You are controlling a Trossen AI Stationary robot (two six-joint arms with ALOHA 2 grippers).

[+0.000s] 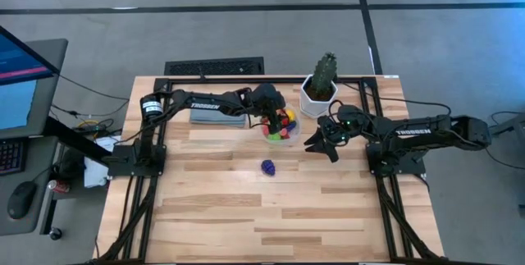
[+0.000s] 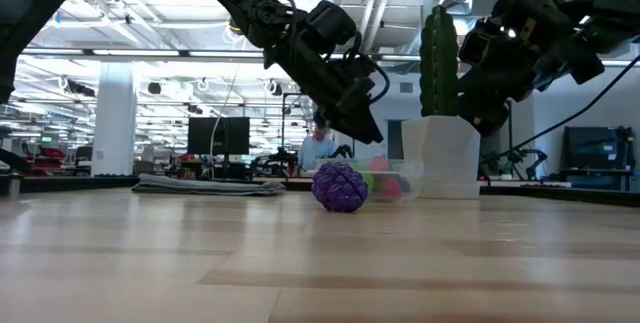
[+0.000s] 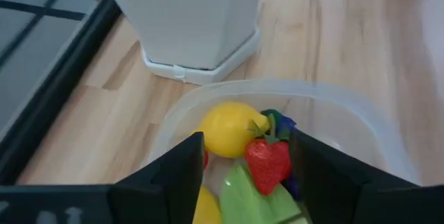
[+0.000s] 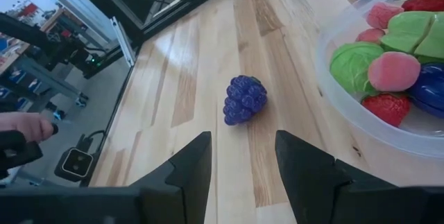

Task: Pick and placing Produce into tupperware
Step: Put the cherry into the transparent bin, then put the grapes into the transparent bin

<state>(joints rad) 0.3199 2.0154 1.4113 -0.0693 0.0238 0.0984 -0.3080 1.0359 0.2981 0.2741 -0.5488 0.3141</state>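
While the left gripper [image 1: 275, 117] is hanging over the tub [image 1: 281, 127] with its fingers spread and nothing between them, most of the produce is already sitting inside: a lemon [image 3: 229, 128], a strawberry [image 3: 268, 163] and green pieces among it. One item is still lying out on the desk [image 1: 230, 207], the purple grapes [image 1: 268, 166], at about seven o'clock from the tub and well apart from it. The right gripper [image 1: 321, 143] is waiting at four o'clock from the tub, released and holding nothing, with the grapes straight ahead in its wrist view. The cactus pot [image 1: 316, 94] is standing just beside the tub at one o'clock. The risk, as I judge it, is that the knobbly grapes roll away if the fingers close off-centre, or that an arm reaching in nudges the light tub or clips the other arm, since both are crowding the same spot.
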